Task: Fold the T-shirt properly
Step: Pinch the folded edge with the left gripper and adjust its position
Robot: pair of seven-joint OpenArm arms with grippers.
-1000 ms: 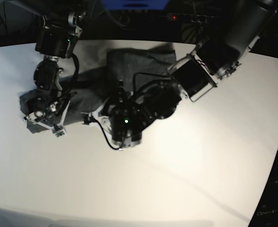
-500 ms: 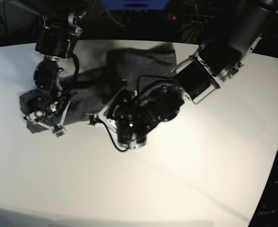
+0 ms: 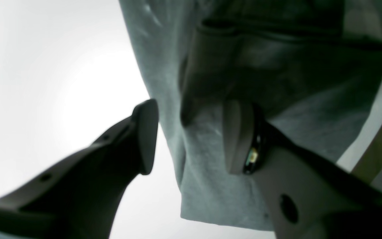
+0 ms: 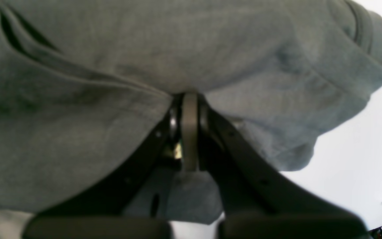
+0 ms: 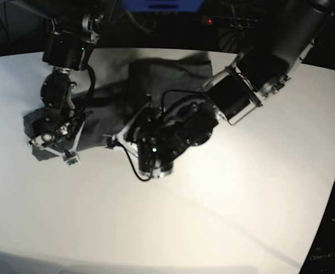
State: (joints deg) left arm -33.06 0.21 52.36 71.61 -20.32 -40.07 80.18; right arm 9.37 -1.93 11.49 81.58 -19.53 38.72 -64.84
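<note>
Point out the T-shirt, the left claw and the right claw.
T-shirt (image 4: 111, 49): right wrist view, on the wrinkled grey cloth above the claw.
Left claw (image 3: 187, 136): left wrist view, midway between its parted fingertips, over the shirt's edge.
Right claw (image 4: 189, 109): right wrist view, at the closed fingertips pinching cloth.

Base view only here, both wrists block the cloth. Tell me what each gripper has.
Observer: The right gripper is shut on the plain dark grey T-shirt; cloth bunches at its closed tips.
Operator: Now the left one.
Observer: The left gripper is open and straddles the shirt's edge, one finger over the bare white table, the other on the cloth.
Operator: Report whether cloth hangs past the right grip.
Observer: A small flap shows below the closed tips.
</note>
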